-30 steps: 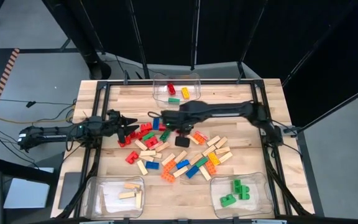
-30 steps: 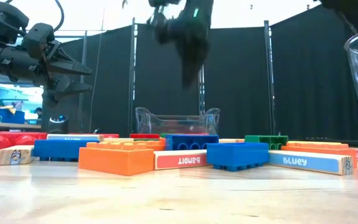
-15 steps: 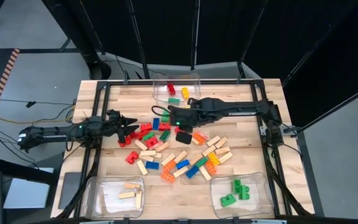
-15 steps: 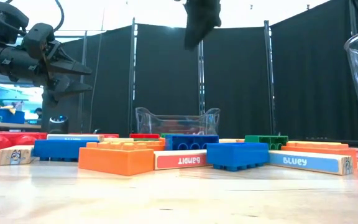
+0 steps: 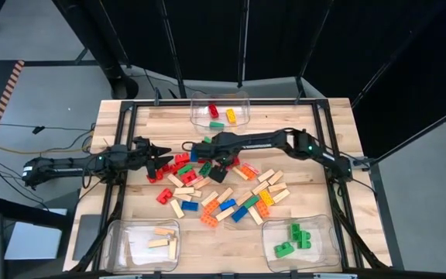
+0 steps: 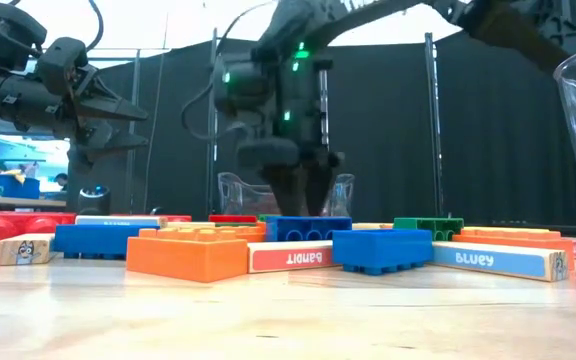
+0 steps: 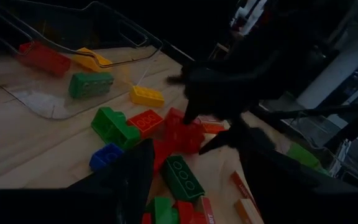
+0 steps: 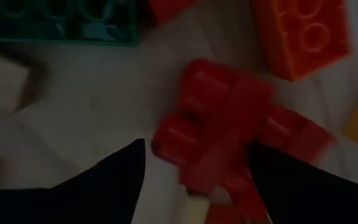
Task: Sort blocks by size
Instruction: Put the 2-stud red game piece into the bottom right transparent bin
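Many blocks [image 5: 223, 194] lie loose on the middle of the wooden table: red, green, blue, yellow and orange studded bricks and pale wooden bars. My right gripper [image 5: 207, 157] reaches in from the right and hangs low over the pile, pointing down. It is open, and a red block [image 8: 219, 127] lies on the table between its fingers. The left wrist view shows this red block [image 7: 182, 134] under it. My left gripper [image 5: 159, 159] is open and waits in the air at the pile's left edge. My right gripper comes from above with one finger on either side of the red block [image 8: 185, 149], which lies flat on the table. Whether the fingers touch it I cannot tell.
A clear bin [image 5: 242, 99] at the far edge holds a red, a green and a yellow brick. The near-left bin [image 5: 122, 232] holds wooden bars. The near-right bin [image 5: 327, 240] holds green bricks. A blue brick [image 6: 308, 228] lies just in front of the right gripper in the low view.
My right gripper has risen, then come down onto the pile's far-left part, just above the blocks. It was shut a second ago and stands open now. No block has visibly moved.
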{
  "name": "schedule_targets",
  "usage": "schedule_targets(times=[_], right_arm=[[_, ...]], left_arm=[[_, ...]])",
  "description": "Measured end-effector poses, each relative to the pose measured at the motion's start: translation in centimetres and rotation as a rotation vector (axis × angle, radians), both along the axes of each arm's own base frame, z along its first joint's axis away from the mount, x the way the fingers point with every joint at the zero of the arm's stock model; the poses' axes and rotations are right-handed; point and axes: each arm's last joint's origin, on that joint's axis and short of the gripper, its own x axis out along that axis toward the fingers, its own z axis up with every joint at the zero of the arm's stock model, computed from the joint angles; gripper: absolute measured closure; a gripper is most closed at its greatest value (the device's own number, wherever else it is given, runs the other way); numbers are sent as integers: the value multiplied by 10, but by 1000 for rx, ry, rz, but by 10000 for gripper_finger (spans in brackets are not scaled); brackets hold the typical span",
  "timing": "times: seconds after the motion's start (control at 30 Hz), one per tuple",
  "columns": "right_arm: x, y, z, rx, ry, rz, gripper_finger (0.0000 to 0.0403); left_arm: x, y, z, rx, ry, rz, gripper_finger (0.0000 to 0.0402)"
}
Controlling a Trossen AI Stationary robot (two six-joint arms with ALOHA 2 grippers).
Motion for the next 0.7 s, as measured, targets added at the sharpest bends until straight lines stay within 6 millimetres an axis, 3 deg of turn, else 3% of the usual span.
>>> schedule_targets(times=[0.13, 0.23, 0.33, 0.53, 0.7], right_arm=[[5, 0, -18, 6, 12, -6, 119], [7, 1, -29, 24, 24, -47, 147], [7, 1, -30, 25, 22, -73, 209], [6, 1, -22, 13, 12, -68, 382], [2, 0, -12, -5, 9, -65, 394]], left_arm=[[0, 0, 0, 0, 0, 0, 156], [0, 0, 0, 0, 4, 1, 156], [0, 0, 0, 2, 6, 0, 156], [0, 0, 0, 5, 7, 0, 156], [0, 0, 0, 6, 7, 1, 156]])
